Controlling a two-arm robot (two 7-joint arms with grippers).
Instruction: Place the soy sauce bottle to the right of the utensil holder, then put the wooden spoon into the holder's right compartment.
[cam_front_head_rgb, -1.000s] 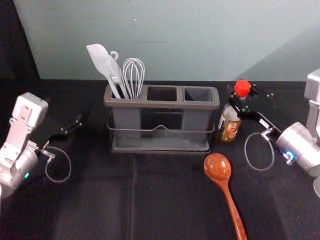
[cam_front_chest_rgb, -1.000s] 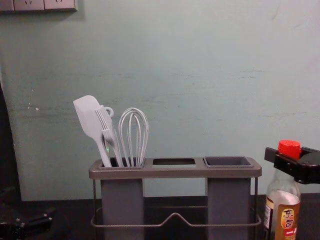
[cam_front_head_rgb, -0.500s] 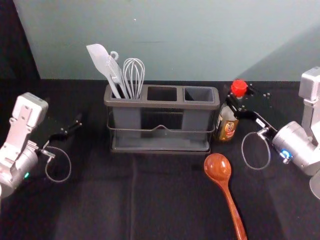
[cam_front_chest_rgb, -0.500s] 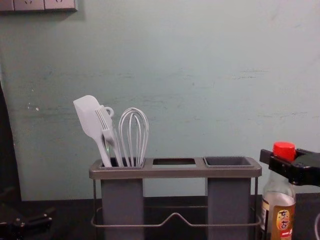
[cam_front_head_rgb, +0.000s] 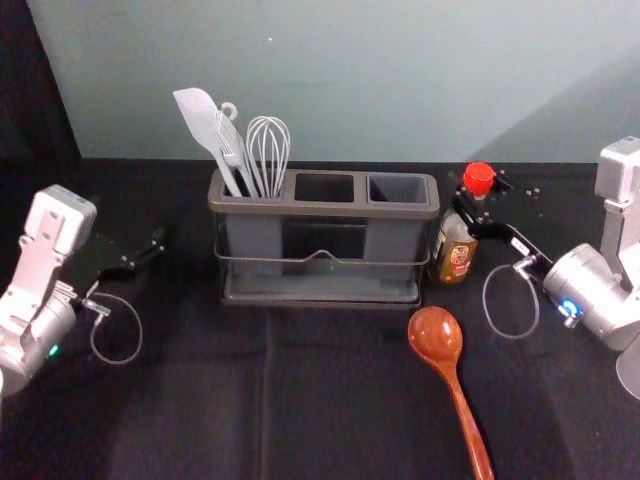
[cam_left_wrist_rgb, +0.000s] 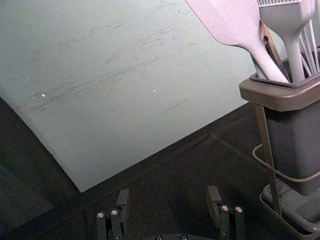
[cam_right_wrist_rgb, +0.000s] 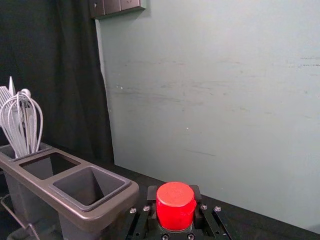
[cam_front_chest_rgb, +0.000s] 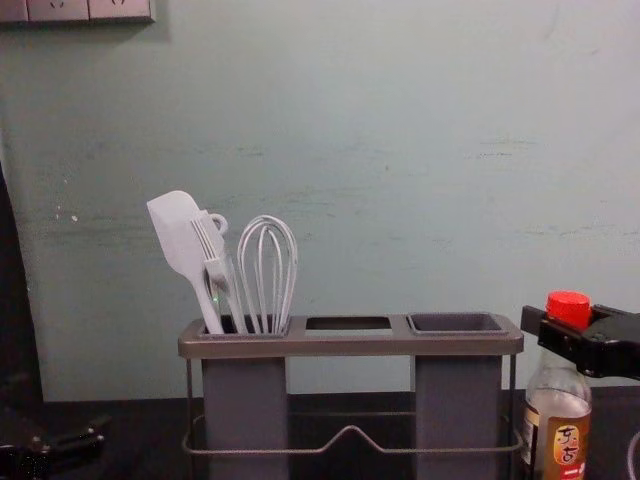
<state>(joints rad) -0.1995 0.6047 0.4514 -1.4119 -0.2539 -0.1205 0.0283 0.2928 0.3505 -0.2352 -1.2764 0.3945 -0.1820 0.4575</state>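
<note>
Soy sauce bottle (cam_front_head_rgb: 456, 245) shifted nearer holder (cam_front_head_rgb: 322, 210), label (cam_front_chest_rgb: 568, 447) 东古, right gripper (cam_front_head_rgb: 478, 200) pinching its top, left gripper (cam_front_head_rgb: 152, 250) spread at left

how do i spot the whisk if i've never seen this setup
Find the long grey utensil holder in front of the wall, then its left compartment, where pale utensils stick up. The whisk is the rightmost: thin wires bowed into an open, rounded cage, unlike the flat, solid spatula leaning at the far left.
</note>
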